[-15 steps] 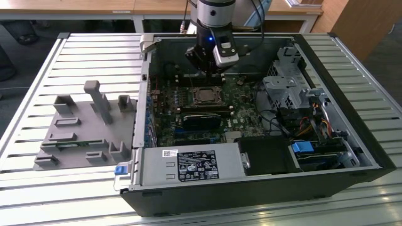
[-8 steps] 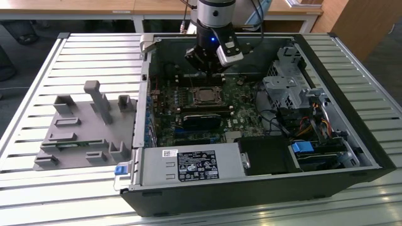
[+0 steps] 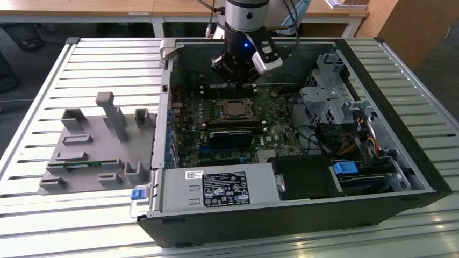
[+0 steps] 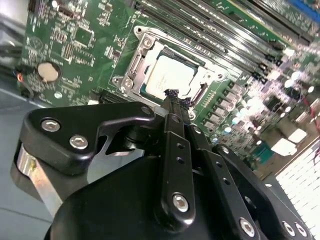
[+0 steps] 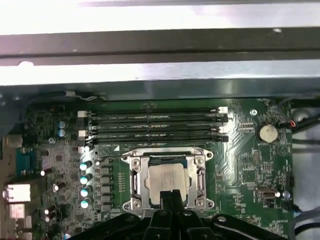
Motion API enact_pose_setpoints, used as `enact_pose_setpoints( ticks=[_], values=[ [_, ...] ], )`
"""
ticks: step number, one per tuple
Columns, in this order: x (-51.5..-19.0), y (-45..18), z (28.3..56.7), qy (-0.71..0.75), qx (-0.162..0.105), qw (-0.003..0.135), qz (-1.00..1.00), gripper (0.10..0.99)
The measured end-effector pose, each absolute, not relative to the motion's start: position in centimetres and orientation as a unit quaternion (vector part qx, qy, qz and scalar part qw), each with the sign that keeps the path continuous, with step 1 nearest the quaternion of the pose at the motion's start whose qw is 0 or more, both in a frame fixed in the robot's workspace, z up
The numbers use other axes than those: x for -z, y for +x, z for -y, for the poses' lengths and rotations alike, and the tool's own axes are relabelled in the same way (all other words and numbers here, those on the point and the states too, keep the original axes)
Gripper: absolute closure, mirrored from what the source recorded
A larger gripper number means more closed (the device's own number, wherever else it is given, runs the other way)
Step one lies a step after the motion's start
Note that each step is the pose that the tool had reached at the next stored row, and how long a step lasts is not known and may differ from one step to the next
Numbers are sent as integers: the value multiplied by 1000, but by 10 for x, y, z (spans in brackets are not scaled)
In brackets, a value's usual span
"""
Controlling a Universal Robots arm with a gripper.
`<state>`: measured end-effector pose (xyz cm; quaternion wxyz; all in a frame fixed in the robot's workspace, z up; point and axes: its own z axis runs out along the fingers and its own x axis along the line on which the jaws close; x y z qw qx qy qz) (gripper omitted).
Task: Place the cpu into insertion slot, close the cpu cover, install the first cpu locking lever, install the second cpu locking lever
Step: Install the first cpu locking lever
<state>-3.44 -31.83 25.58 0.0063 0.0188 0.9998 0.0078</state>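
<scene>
The cpu [image 3: 233,109] [image 4: 170,75] [image 5: 167,177] lies flat in the insertion slot [image 3: 234,102] on the green motherboard, its silvery face up. The cpu cover [image 4: 145,47] [image 5: 136,176] rests flat around it as a metal frame with the chip showing through its window. My gripper [image 3: 237,80] [image 4: 173,94] [image 5: 169,194] hovers just above the socket's edge, toward the case's back wall in the exterior view. Its black fingers are pressed together with nothing between them. In both wrist views the fingertips overlap one edge of the chip.
Long black memory slots [image 5: 155,125] run beside the socket. A black card [image 3: 233,137] sits on the socket's near side in the exterior view. Drive cages and cables [image 3: 337,107] fill the case's right. A grey fixture [image 3: 100,145] stands on the slatted table at the left.
</scene>
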Motion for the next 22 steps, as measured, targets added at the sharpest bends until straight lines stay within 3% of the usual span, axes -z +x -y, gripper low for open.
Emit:
enact_pose_setpoints(
  ticks=[22],
  values=[
    [-256, -78, 318, -16, -14, 7, -1000, 980]
  ],
)
